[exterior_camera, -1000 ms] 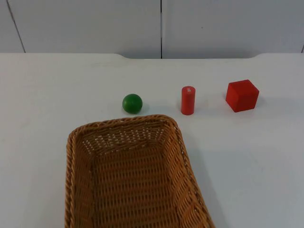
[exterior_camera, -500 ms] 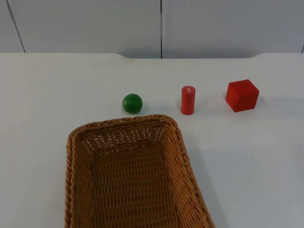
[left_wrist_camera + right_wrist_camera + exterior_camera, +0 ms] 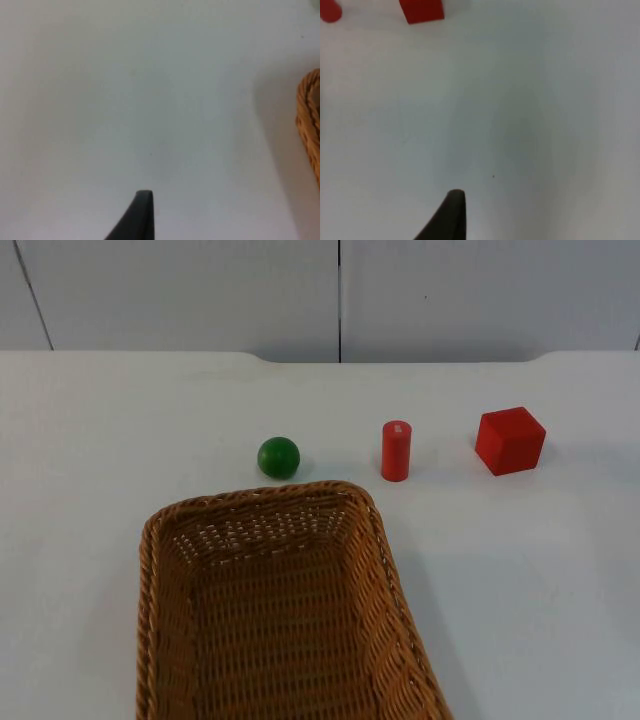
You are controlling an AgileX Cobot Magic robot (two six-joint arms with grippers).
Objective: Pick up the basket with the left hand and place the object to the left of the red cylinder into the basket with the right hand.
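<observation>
Top view: basket (image 3: pixel 270 610) unlifted on tabletop (image 3: pixel 100 440), green ball (image 3: pixel 279 457) left of red cylinder (image 3: pixel 395 451); my pincers' spread I cannot tell.

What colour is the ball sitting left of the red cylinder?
Green. The ball shows best in the top view, left of the red cylinder and just beyond the basket.

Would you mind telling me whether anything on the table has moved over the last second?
Nothing visibly changed. The basket, the green ball, the red cylinder and the red cube all lie where they lay a second ago, and nothing has been taken hold of. The left gripper hangs over bare table beside the basket's rim; the right gripper hangs over bare table short of the cube.
</observation>
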